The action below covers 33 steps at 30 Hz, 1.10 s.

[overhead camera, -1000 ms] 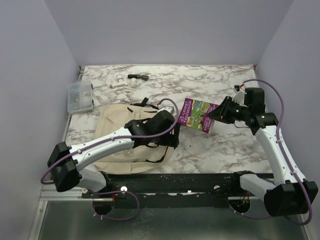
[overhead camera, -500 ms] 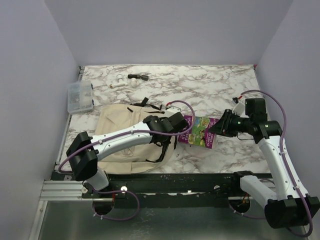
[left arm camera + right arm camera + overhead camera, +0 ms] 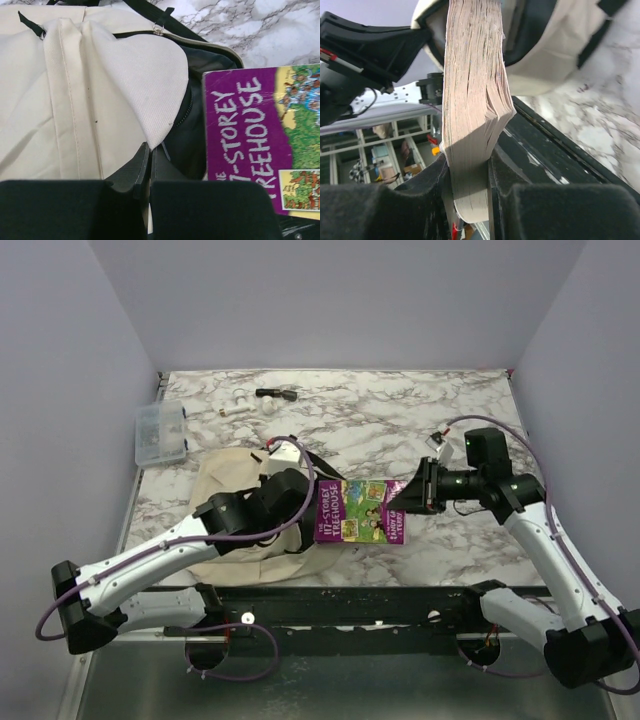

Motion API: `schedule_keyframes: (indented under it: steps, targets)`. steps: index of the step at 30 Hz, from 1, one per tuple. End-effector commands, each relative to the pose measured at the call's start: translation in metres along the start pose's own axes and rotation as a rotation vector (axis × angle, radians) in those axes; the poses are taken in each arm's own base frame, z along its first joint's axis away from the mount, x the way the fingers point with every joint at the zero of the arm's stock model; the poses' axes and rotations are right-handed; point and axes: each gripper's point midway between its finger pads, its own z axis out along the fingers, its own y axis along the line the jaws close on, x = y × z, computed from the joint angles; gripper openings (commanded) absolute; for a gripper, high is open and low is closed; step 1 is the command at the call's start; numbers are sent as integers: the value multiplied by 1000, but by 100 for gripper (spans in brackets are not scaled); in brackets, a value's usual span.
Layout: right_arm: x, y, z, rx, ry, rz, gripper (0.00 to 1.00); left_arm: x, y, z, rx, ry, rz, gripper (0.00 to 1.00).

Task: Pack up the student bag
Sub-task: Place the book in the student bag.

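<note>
On the near left of the white marble-patterned table (image 3: 400,420) lies the soft beige canvas backpack with black zippers (image 3: 222,480), its dark mouth open towards the right. A purple paperback book (image 3: 362,512) sits at that mouth, clamped at its right end by the right gripper (image 3: 408,498). The left gripper (image 3: 149,150) is pinched together on the tip of the backpack's beige flap, beside the zipper.

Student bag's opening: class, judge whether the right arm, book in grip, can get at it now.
Probably yes: the left gripper pinches the student bag's flap, baring the opening, and the right gripper's book lies beside it.
</note>
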Motion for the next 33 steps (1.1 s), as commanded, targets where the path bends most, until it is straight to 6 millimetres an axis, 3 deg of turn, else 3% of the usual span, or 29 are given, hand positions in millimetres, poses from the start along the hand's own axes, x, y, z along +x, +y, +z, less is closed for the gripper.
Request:
schedule_keyframes:
  steps: [1, 4, 6, 13, 16, 21, 24, 27, 33]
  targets:
    - [-2, 36, 25, -179, 57, 1, 0, -12, 1, -4, 58, -120, -85, 0]
    - [6, 44, 57, -222, 95, 25, 0, -13, 4, -9, 76, -142, -113, 0]
    - [9, 32, 72, -218, 99, 80, 0, -14, 4, -11, 89, -144, -113, 0]
    - [9, 2, 94, -217, 62, 171, 0, -10, -6, -15, 151, -118, -102, 0]
    - [1, -14, 88, -182, 37, 168, 0, -7, -8, -14, 157, -102, -84, 0]
    - [-30, -35, 62, -178, -7, 178, 0, -3, -10, -13, 172, -86, -77, 0]
    - [-37, -28, 63, -163, 31, 145, 0, -3, -15, -14, 194, -73, -72, 0]
    - [-41, -9, 65, -184, 24, 96, 0, -7, -24, -15, 223, -63, -75, 0]
    - [-17, 32, 82, -314, 83, 78, 0, -19, -39, -18, 264, -60, -87, 0]
